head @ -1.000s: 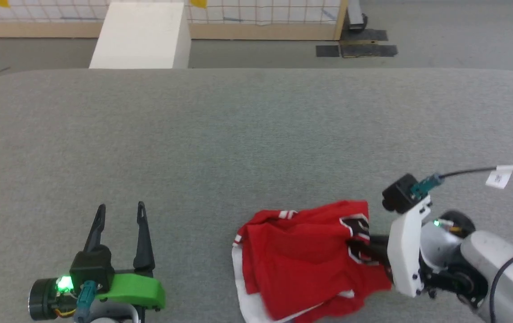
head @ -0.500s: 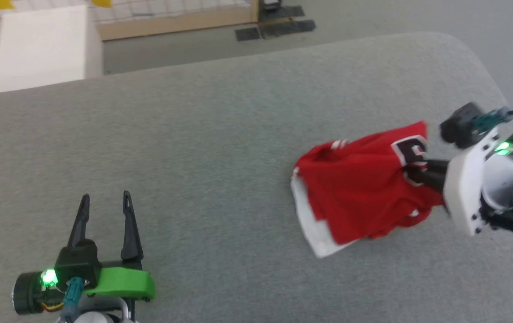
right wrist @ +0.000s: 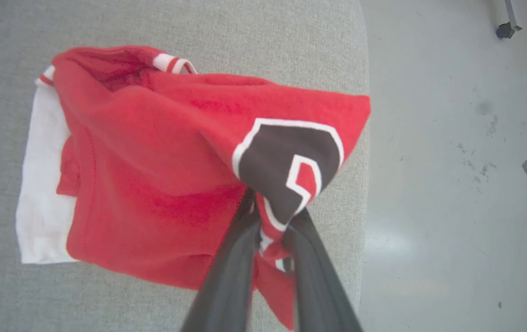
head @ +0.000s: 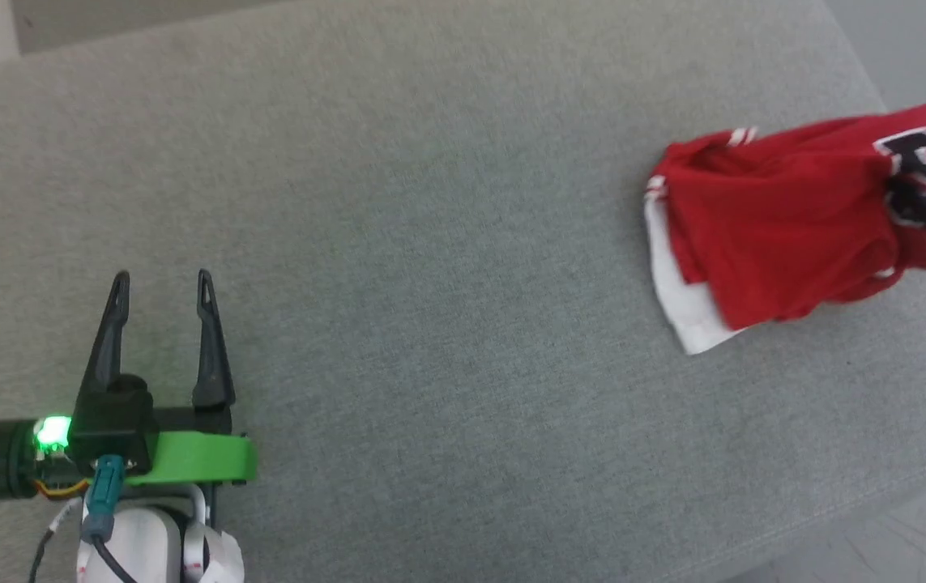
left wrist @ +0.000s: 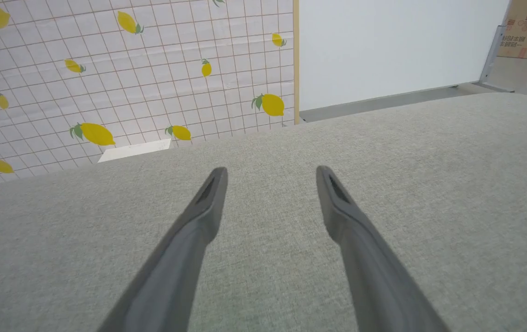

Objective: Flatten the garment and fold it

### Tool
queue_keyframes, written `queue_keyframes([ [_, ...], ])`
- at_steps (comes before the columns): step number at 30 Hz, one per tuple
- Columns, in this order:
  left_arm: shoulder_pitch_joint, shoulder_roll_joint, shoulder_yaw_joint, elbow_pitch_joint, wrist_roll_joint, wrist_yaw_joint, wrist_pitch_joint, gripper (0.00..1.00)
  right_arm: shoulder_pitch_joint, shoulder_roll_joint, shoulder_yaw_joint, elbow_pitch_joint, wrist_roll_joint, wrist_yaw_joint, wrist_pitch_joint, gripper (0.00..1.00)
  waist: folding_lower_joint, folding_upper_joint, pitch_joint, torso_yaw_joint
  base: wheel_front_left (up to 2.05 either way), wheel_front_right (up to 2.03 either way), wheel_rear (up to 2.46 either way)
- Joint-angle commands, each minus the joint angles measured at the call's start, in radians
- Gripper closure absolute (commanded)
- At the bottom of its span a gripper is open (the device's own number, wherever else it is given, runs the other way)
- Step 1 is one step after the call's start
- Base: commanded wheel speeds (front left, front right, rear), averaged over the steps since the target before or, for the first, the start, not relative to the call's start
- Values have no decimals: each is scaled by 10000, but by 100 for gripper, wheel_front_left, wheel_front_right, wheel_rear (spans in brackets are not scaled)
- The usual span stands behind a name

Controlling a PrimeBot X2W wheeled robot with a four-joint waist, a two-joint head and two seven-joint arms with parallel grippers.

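The right tool (right wrist: 272,210) pinches the garment (right wrist: 152,161) at its black-and-white print. The soft red fabric (white sleeve panel farthest out) lies bunched ahead of the tool on the grey woven desk (head: 430,243). The left tool (head: 161,279) is spread, holding nothing.
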Motion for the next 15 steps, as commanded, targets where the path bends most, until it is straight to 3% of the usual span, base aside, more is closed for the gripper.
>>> queue_keyframes([
  [1, -208, 142, -37, -103, 85, -17, -36, 0, -328, 198, -176, 439, -136, -15, -191, 100, -1, 0, 865, -212, 0, 0, 0],
  [15, -629, 455, -238, -619, 34, 162, -36, 0, -1680, 1449, -787, 4327, -1287, -15, -1174, 100, -1, 0, 1578, 181, 0, 0, 0],
])
